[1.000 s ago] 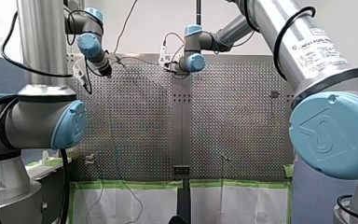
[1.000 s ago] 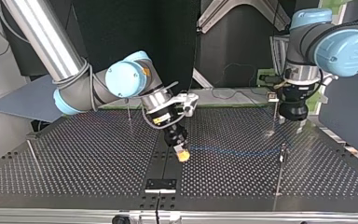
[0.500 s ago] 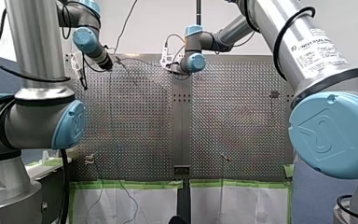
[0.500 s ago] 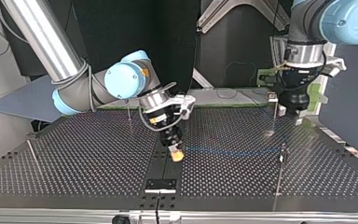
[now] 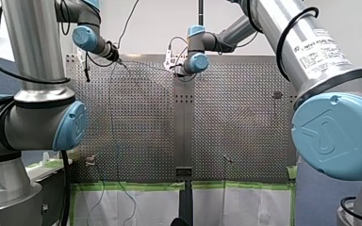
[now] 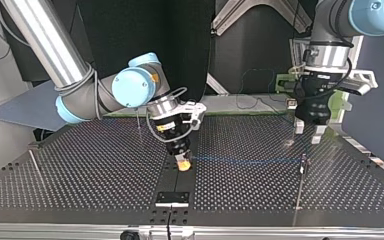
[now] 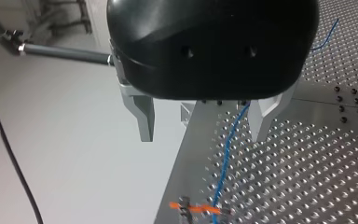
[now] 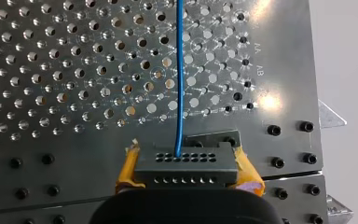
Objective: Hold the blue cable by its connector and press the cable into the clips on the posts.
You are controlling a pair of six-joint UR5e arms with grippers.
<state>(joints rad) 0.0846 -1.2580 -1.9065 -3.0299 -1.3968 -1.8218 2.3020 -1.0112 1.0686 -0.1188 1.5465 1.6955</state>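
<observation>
My right gripper point(image 8: 187, 173) has yellow pads point(image 8: 127, 169) and is shut on a grey connector block point(image 8: 186, 158). The thin blue cable point(image 8: 180, 74) leaves the block and runs straight ahead over the perforated plate. In the top view this gripper point(image 6: 182, 163) hangs low at the table's middle, and the cable point(image 6: 245, 160) stretches level to a post point(image 6: 304, 165) at the right. My left gripper point(image 6: 306, 135) hovers above that post, open and holding nothing. In its wrist view the cable point(image 7: 227, 154) passes below its spread metal fingers point(image 7: 142, 116) toward an orange clip point(image 7: 195, 208).
A second post point(image 6: 294, 122) stands just behind the left gripper, and two more thin posts point(image 6: 138, 119) point(image 6: 36, 167) stand at the top view's left. A black bracket point(image 6: 172, 198) sits at the table's near edge. Green tape point(image 5: 136, 186) lines the front view's near edge.
My right gripper has carried the connector toward the top view's left, drawing the cable straighter. My left gripper has risen a little and turned about its wrist, still open.
</observation>
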